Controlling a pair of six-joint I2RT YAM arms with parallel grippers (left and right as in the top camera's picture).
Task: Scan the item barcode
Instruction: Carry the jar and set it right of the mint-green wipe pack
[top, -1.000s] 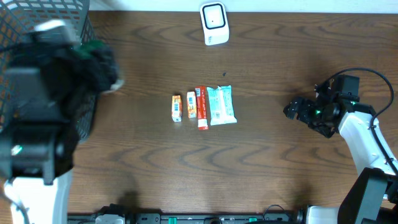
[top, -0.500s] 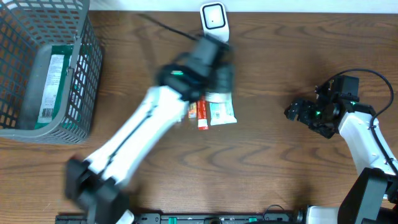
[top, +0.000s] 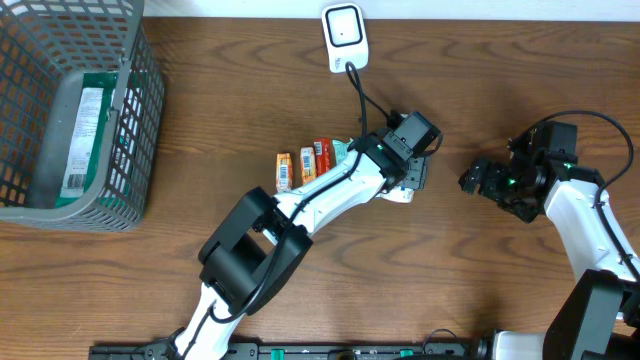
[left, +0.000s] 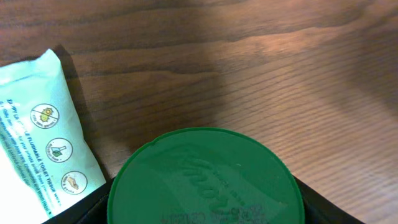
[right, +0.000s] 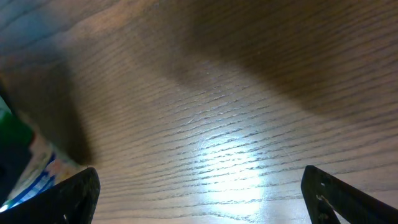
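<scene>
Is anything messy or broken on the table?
Nothing looks spilled or broken. The packets lie in a neat row, though the left arm covers part of it. The left gripper holds a green-lidded container just beside them.

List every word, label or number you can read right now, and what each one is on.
Nothing can be quoted with confidence.
green lid: raised script, too faint to read.
mint pouch: three round icons and print, too small.
orange packet, red packet: print too small.
package in the basket: label blurred.
scanner: no text visible.
</scene>
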